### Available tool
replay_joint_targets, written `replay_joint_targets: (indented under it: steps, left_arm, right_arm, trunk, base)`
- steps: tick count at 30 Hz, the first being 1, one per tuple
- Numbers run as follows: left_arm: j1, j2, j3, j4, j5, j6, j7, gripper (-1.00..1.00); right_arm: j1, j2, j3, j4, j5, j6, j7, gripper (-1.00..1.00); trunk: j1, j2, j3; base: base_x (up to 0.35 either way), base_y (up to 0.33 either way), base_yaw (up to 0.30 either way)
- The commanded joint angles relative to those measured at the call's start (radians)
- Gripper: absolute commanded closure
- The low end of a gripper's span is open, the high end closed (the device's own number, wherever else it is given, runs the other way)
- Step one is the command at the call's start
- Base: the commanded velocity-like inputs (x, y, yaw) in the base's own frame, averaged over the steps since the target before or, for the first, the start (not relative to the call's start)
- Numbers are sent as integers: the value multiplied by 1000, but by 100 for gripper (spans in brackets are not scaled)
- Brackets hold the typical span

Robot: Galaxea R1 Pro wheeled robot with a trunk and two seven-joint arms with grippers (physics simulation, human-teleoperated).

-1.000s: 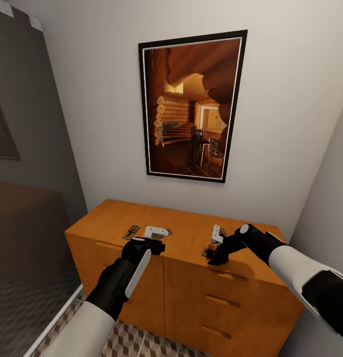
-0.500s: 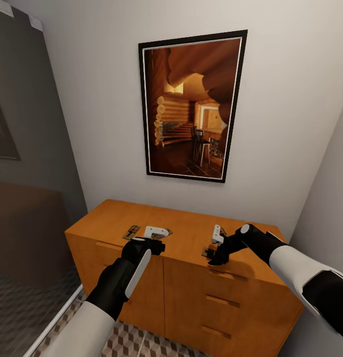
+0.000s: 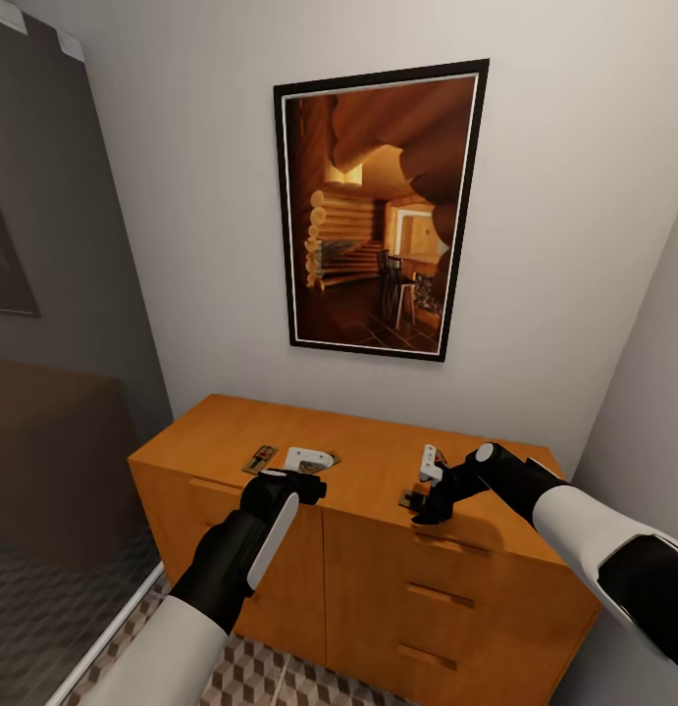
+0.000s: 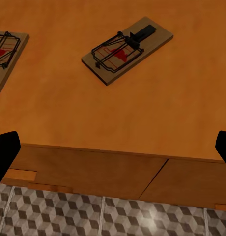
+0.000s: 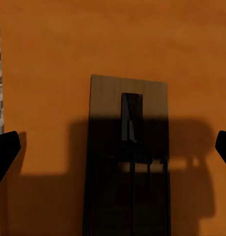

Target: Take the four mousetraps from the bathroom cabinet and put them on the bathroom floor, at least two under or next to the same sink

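The orange-brown cabinet (image 3: 221, 431) stands against the wall with mousetraps lying on its top. One mousetrap (image 3: 260, 458) lies left of my left gripper (image 3: 303, 471). In the left wrist view a mousetrap (image 4: 127, 49) lies flat ahead and a second mousetrap (image 4: 6, 53) sits at the frame's edge. My left gripper (image 4: 113, 150) hovers open above the cabinet's front edge, touching nothing. My right gripper (image 3: 423, 496) hangs open directly over another mousetrap (image 5: 127, 142), which lies in its shadow between the spread fingertips (image 5: 6, 150). The bathroom floor (image 3: 280, 677) shows below. The sink is out of view.
A framed picture (image 3: 378, 211) hangs on the white wall above the cabinet. A dark glass panel (image 3: 54, 343) stands to the left. A wall closes in on the right (image 3: 643, 412). Drawer handles (image 3: 432, 594) line the cabinet front.
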Motion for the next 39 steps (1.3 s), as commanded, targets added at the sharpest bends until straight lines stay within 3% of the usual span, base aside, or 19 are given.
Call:
replay_joint_targets:
  steps: [1,8,36,39]
  left_arm:
    - [-1,0,-1,-1,10,3,9,-100]
    - [-1,0,-2,-1,10,3,9,-100]
    - [-1,0,-2,-1,10,3,9,-100]
    - [-1,0,-2,-1,10,3,9,-100]
  right_arm:
    - [0,-1,-3,-3,6,6,5,-100]
    - [0,-1,-4,-3,7,6,5,-100]
    - [0,-1,-3,-2,7,5,5,-100]
    - [0,-1,-3,-2,6,5,5,-100]
  trunk:
    - [0,-1,-1]
    - [27,-50,-23]
    - [27,-50,-23]
    - [38,-71,-33]
  base:
    - [0,0,0]
    - [0,0,0]
    - [0,0,0]
    - [0,0,0]
